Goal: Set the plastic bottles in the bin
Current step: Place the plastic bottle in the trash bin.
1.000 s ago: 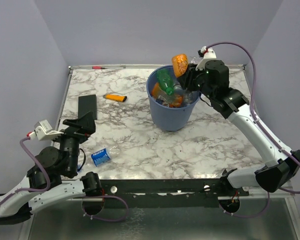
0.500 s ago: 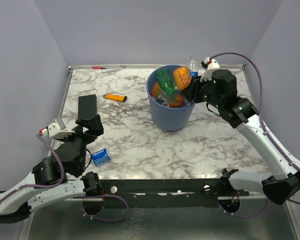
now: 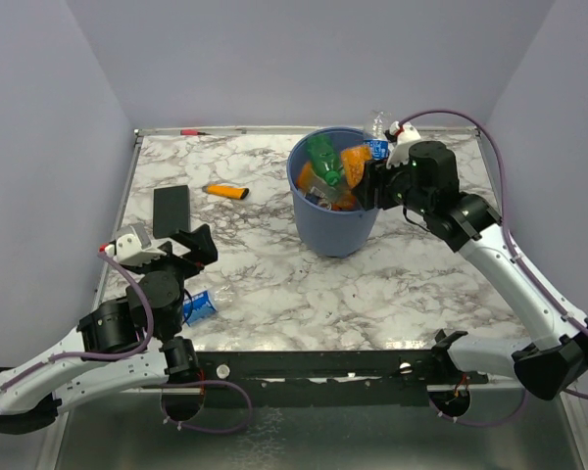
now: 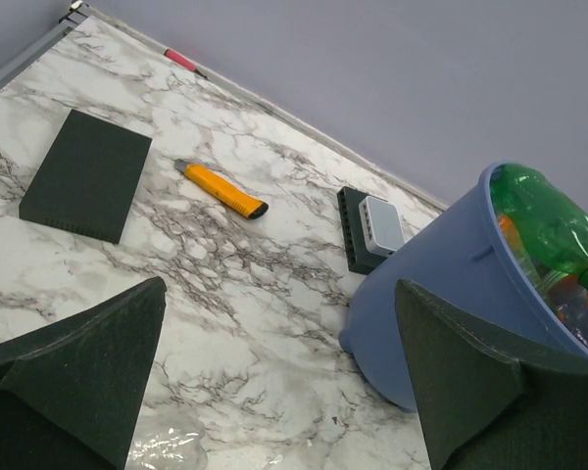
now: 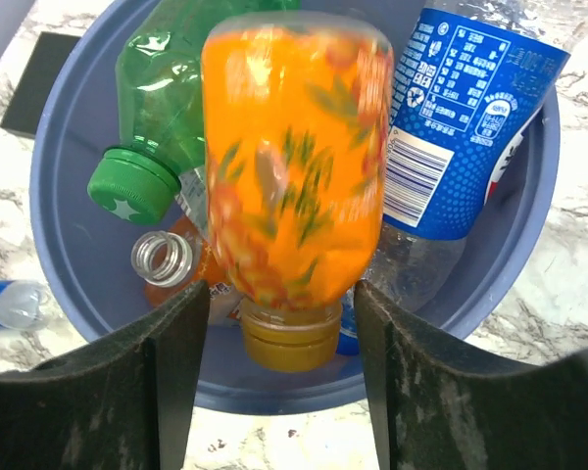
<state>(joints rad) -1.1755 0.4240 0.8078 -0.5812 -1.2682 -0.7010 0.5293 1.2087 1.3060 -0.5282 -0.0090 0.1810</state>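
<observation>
Top external view: the left gripper (image 3: 188, 247) hangs over the near left of the table (image 3: 274, 264) with its jaws spread wide and nothing between them. Just on its near side, low beside the arm, one clear bottle (image 3: 198, 305) with a blue label lies flat on the marble. Its long axis runs roughly across the table, a little slanted. It is the only bottle outside the bin, and the left arm is much the nearer one. The next reach probably means dropping down and slightly back onto it. The label's print is too small to read.

Further back lie a flat black rectangle (image 3: 171, 208) and an orange box cutter.

To the right, the blue bin (image 3: 333, 230) holds the other bottles. The right gripper (image 3: 370, 183) sits at its rim. In the right wrist view an orange bottle (image 5: 294, 166) hangs cap-down between the parted fingers, blurred. I cannot tell whether it is gripped or let go. Beside it are a green bottle (image 5: 167, 108), with a star on its cap, and a blue-labelled bottle (image 5: 461, 108) with a barcode and unreadable white print.
</observation>
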